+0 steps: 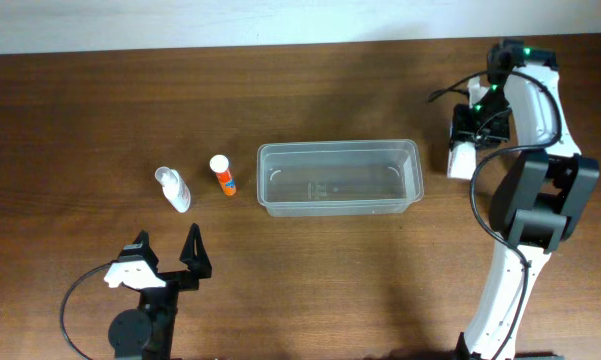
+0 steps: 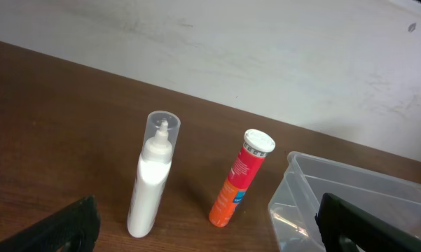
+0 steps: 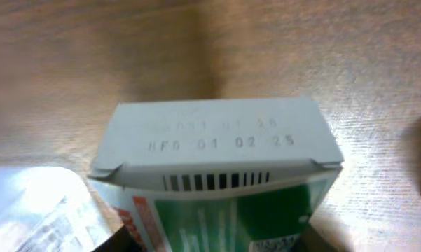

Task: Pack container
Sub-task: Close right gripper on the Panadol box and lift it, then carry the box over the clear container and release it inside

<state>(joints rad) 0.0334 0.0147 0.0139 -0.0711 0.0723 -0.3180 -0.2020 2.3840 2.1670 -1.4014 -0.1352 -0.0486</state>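
The clear plastic container (image 1: 340,177) stands empty at the table's middle; its corner shows in the left wrist view (image 2: 350,189) and the right wrist view (image 3: 28,210). A white bottle with a clear cap (image 1: 174,188) (image 2: 153,175) and an orange tube with a white cap (image 1: 223,175) (image 2: 239,180) stand left of it. My left gripper (image 1: 166,262) (image 2: 210,227) is open and empty, near the front edge, short of both. My right gripper (image 1: 472,128) (image 3: 217,241) is shut on a small white-and-green box (image 1: 461,160) (image 3: 217,161), right of the container.
Brown wooden table (image 1: 80,110) with a pale wall behind it. The right arm's base (image 1: 411,359) and its cables stand at the right edge. The left arm's base (image 1: 135,325) is at the front left.
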